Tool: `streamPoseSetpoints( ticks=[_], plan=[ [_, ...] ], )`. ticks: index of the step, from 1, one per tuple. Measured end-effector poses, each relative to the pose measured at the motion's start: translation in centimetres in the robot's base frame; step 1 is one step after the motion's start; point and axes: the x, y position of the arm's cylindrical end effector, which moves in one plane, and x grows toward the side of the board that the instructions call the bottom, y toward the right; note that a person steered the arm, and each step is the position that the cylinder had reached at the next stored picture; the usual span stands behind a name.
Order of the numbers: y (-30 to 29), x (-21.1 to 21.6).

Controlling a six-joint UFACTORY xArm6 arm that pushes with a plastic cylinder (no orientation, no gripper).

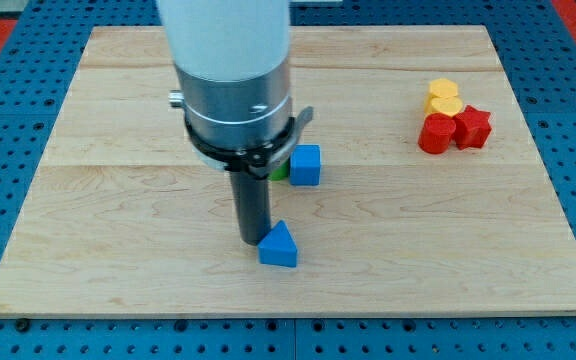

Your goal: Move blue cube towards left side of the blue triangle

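The blue cube (306,165) sits near the middle of the wooden board (118,200). The blue triangle (279,245) lies below it, toward the view's bottom. My tip (251,240) rests on the board just left of the blue triangle, touching or nearly touching it, and below-left of the blue cube. The arm's wide white and silver body hides the board behind it.
A green block (281,171) peeks out just left of the blue cube, mostly hidden by the arm. At the view's upper right stand two yellow blocks (444,97) and two red blocks (454,130) in a cluster.
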Motion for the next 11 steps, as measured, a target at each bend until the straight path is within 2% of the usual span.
streamPoseSetpoints(
  ticks=[2, 3, 4, 5, 6, 8, 9, 11],
  plan=[
    [2.2, -0.8],
    [8.3, -0.8],
    [11.4, -4.3],
    [11.4, -10.6],
    [9.7, -11.5],
    [3.5, -9.7],
    [3.3, -7.4],
    [-1.1, -7.4]
  ],
)
